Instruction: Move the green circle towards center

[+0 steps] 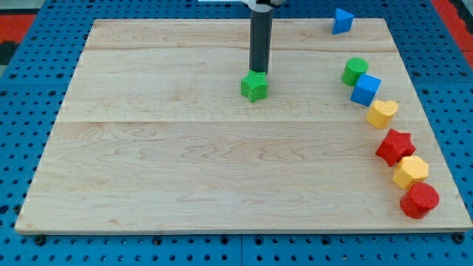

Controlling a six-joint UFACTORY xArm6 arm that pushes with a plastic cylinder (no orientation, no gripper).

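Observation:
The green circle (354, 70) is a short green cylinder near the board's right edge, in the upper right of the view. It touches a blue cube (365, 89) just below and to its right. My tip (259, 72) is far to the left of the green circle, near the top middle of the board. The tip stands right behind a green star-shaped block (254, 86), touching or nearly touching its top edge. The dark rod rises straight up out of the view's top.
The wooden board (185, 148) lies on a blue pegboard. A blue triangular block (341, 21) sits at the top right. Down the right edge lie a yellow heart (382, 113), a red star (395, 146), a yellow hexagon (410, 171) and a red circle (419, 199).

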